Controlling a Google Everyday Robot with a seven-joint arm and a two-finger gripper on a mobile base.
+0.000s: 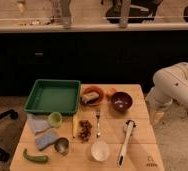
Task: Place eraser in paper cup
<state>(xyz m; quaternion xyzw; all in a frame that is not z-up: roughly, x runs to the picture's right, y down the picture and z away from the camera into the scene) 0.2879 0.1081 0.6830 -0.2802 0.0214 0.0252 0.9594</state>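
With the tool [156,116] spread and empty, well right of the paper cup [100,150], and the eraser [90,98] in an orange dish [100,91] behind that cup, the dish's rim may spoil the grasp.

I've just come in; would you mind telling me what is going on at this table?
The robot arm is meant to put the eraser into the paper cup, but nothing is handled yet. The gripper hangs open beside the table's right edge. The eraser lies in the orange dish; the cup stands near the front edge.
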